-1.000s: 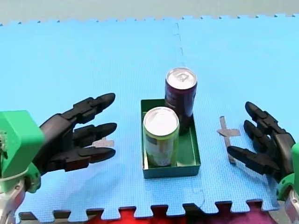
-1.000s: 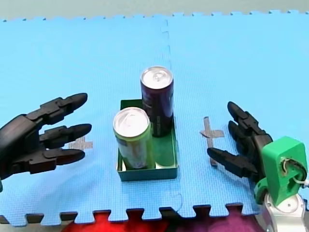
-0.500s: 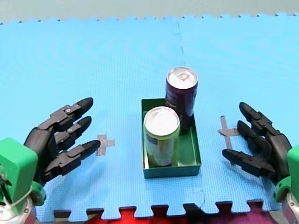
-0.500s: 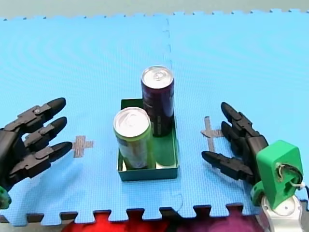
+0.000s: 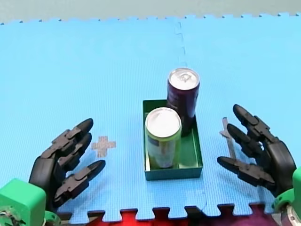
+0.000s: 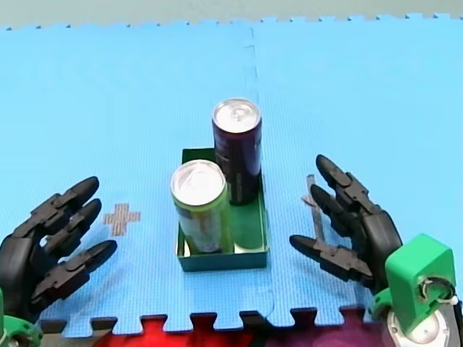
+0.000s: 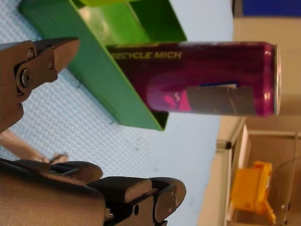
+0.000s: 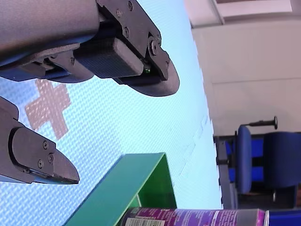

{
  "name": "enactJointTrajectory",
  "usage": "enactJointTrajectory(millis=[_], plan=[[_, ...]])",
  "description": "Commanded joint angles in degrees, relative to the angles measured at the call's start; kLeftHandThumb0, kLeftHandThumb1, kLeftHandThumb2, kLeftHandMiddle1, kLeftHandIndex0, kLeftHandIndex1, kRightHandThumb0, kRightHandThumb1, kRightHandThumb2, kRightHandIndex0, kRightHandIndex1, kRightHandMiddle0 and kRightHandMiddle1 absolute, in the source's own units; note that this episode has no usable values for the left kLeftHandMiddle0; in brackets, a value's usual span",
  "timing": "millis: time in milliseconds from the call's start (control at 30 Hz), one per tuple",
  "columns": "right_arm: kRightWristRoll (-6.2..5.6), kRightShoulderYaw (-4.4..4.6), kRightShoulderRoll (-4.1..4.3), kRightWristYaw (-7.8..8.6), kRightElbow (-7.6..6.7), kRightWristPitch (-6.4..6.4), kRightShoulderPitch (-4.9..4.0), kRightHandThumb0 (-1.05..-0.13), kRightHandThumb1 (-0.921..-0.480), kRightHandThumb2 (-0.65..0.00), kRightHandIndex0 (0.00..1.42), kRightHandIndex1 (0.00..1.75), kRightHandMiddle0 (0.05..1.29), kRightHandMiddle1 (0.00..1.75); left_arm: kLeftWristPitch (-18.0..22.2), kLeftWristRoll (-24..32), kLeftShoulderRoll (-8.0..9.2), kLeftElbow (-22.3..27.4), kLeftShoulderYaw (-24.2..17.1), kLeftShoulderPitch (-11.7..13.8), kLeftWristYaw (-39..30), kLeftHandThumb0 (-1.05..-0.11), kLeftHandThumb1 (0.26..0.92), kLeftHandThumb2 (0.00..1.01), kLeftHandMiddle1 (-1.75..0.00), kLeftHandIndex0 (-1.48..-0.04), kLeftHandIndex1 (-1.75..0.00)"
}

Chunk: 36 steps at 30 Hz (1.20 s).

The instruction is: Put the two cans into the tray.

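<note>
A green tray (image 5: 198, 147) sits in the middle of the blue foam mat. Two cans stand upright in it: a purple can (image 5: 182, 99) at the far end and a green can (image 5: 162, 141) at the near end, close together. My left hand (image 5: 93, 146) hangs near the mat's front edge, well left of the tray, holding nothing. To the right of the tray, a short gap away, is my right hand (image 5: 230, 139), also holding nothing. The first wrist view shows the purple can (image 7: 202, 77) inside the tray wall (image 7: 94, 70).
A grey tape cross (image 5: 103, 145) lies on the mat between the left hand and the tray. Another tape mark (image 5: 226, 132) lies partly under the right hand. The mat's jigsaw front edge (image 5: 155, 214) runs just before both hands. A blue chair (image 8: 263, 160) stands beyond the mat.
My left hand has drawn back toward the near left corner, uncovering the tape cross. My right hand has shifted slightly toward the tray. Both cans stay put.
</note>
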State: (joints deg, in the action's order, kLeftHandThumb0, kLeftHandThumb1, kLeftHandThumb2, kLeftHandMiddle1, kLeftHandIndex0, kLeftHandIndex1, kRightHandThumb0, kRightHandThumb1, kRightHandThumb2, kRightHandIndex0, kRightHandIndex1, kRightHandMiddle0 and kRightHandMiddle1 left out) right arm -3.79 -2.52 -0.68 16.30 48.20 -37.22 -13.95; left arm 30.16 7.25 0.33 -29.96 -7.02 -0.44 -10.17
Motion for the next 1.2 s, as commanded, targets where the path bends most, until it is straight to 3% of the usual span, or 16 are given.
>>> enactJointTrajectory(millis=[0,233,567,800,1167], plan=[[0.43,0.32,-0.09,-0.55,-0.84,-0.44,0.66,-0.875,-0.740,0.000,0.39,0.02,0.33,0.01,0.95,-0.49,-0.29,-0.70,0.45,0.15,0.20,-0.799,0.768,0.00,0.00,-0.62,0.00],[0.90,0.56,-0.04,-1.58,-1.19,-1.47,0.92,-0.878,-0.745,-0.002,0.40,0.01,0.34,0.01,1.96,-0.57,0.06,-1.45,0.75,0.47,-0.50,-0.784,0.773,0.00,0.00,-0.61,0.00],[0.47,0.17,0.21,-1.61,0.05,-2.45,0.29,-0.877,-0.749,-0.001,0.42,0.01,0.35,0.01,1.66,-0.61,0.45,-0.90,1.25,0.78,-0.93,-0.778,0.777,0.00,0.00,-0.60,0.00],[-0.18,-0.64,0.88,-1.14,1.54,-2.93,-0.42,-0.880,-0.758,-0.003,0.42,0.01,0.36,0.00,-0.03,0.35,1.06,3.65,1.38,2.81,-1.91,-0.781,0.775,0.00,0.00,-0.59,0.00],[1.67,-0.72,1.69,-3.05,4.46,-4.97,-1.98,-0.898,-0.791,-0.009,0.44,0.01,0.37,0.00,-4.68,0.71,1.30,11.31,1.98,5.46,-1.98,-0.807,0.777,0.00,0.00,-0.59,0.00]])
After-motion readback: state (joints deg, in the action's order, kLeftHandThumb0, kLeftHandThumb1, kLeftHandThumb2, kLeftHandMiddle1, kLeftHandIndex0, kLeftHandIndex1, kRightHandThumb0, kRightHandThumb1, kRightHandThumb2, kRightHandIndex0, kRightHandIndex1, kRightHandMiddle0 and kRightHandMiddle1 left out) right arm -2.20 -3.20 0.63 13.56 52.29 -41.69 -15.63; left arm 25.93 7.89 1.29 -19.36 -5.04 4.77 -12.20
